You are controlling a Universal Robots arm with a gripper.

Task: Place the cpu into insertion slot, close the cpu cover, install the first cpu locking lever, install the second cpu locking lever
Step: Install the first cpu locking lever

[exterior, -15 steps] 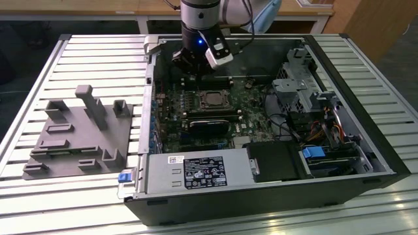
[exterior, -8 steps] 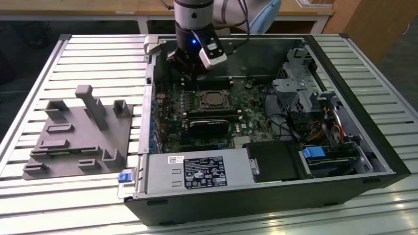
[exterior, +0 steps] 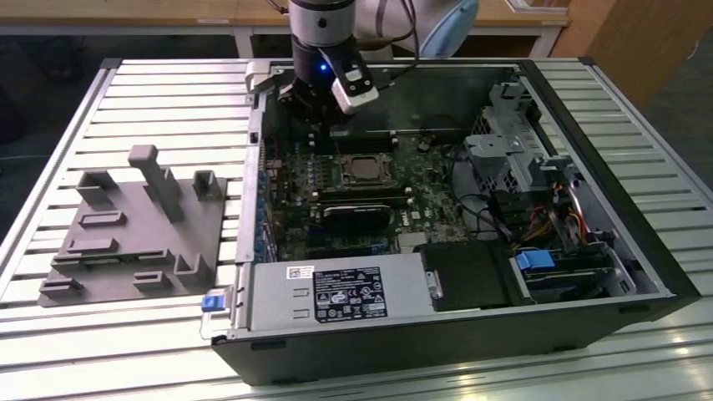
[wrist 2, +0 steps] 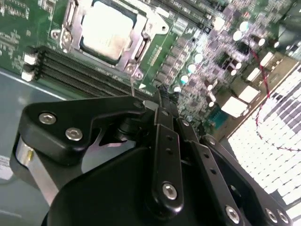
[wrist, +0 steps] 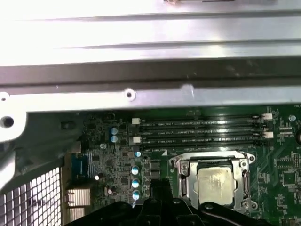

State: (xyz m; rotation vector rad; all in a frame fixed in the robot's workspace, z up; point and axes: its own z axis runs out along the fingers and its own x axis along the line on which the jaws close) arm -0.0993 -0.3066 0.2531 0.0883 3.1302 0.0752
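Observation:
The cpu (exterior: 359,170) (wrist 2: 106,28) (wrist: 215,182), a pale silver square, sits in the insertion slot (wrist: 188,184) on the green board. The silver cpu cover (wrist 2: 141,26) (wrist: 244,175) frames it and looks laid down around it. I cannot make out how the locking levers stand. My gripper (wrist 2: 159,96) (wrist: 159,190) hangs above the board just off the socket, over the small capacitors and near the memory slots. Its black fingers are shut together with nothing between them. In the exterior view the arm (exterior: 323,50) stands over the case's far left corner.
Long black memory slots (wrist: 202,132) run beside the socket, under the case's metal wall (wrist: 141,70). A black heatsink (exterior: 356,219), a power supply (exterior: 334,296) and a drive cage (exterior: 523,159) fill the open case. A grey fixture block (exterior: 134,225) lies at the exterior view's left.

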